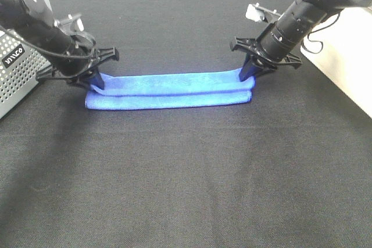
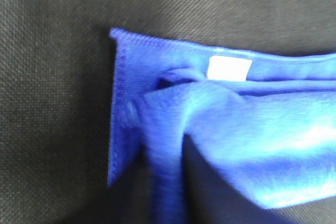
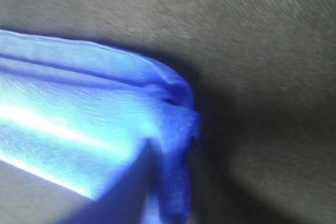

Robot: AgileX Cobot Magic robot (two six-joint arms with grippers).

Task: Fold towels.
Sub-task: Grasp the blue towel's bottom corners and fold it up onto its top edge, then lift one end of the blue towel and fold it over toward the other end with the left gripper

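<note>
The royal-blue towel (image 1: 170, 90) lies as a long narrow strip across the middle of the black table, its upper layer doubled over the lower one. My left gripper (image 1: 97, 83) is down at the strip's left end and is shut on the upper layer. My right gripper (image 1: 249, 75) is shut on the upper layer at the right end. In the left wrist view the towel (image 2: 220, 124) bunches up toward the camera, with its white tag (image 2: 228, 68) near the hemmed corner. In the right wrist view the towel's end (image 3: 176, 124) is pinched into a ridge. Blurred dark fingers show at the bottom of both wrist views.
A perforated grey basket (image 1: 14, 74) stands at the table's left edge, close behind the left arm. A pale surface (image 1: 349, 62) borders the black cloth (image 1: 186, 178) at the right.
</note>
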